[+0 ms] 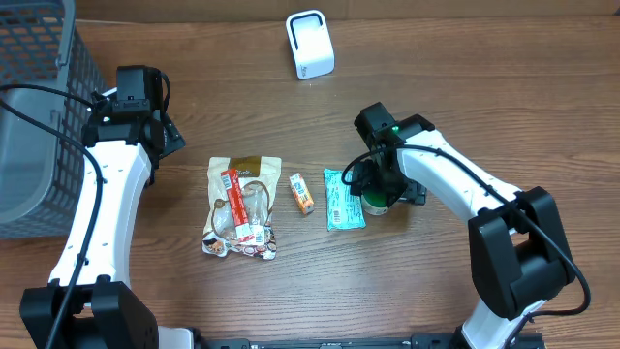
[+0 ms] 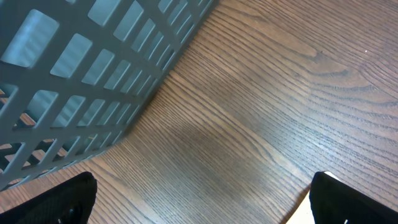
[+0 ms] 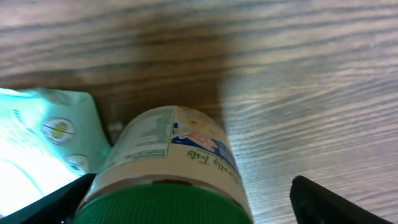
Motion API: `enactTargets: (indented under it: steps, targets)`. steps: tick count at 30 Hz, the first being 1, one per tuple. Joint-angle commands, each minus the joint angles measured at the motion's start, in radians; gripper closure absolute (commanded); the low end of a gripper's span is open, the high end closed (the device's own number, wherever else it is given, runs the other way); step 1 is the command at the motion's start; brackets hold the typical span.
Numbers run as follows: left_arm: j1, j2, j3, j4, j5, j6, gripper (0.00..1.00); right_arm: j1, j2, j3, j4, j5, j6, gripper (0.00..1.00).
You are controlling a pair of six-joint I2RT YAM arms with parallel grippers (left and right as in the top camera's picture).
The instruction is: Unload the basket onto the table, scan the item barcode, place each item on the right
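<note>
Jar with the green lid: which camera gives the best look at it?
The right wrist view: the jar shows large at the bottom of the frame, label and green lid close up. Overhead, only a sliver of it peeks out under the right hand. The left wrist view misses it, showing just a basket and table.

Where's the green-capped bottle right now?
In the overhead view the bottle sits right of centre, just beside the teal packet's right edge, under the right gripper; the right wrist view shows it between the open jaws.
</note>
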Motion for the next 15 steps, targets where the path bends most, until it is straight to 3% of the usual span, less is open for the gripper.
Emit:
enactTargets:
  steps: [1, 6, 15]
  targets:
    - [-0.003, 0.004, 0.016, 0.002, -0.013, 0.019, 0.0, 0.003, -0.001, -0.016, 0.003, 0.002, -0.043, 0.05]
    - [-0.003, 0.004, 0.016, 0.003, -0.013, 0.019, 0.0, 0.003, -0.001, -0.016, 0.011, 0.003, -0.102, 0.11]
    - [-0.003, 0.004, 0.016, 0.002, -0.013, 0.019, 0.0, 0.003, -0.001, -0.016, 0.037, 0.003, -0.105, 0.11]
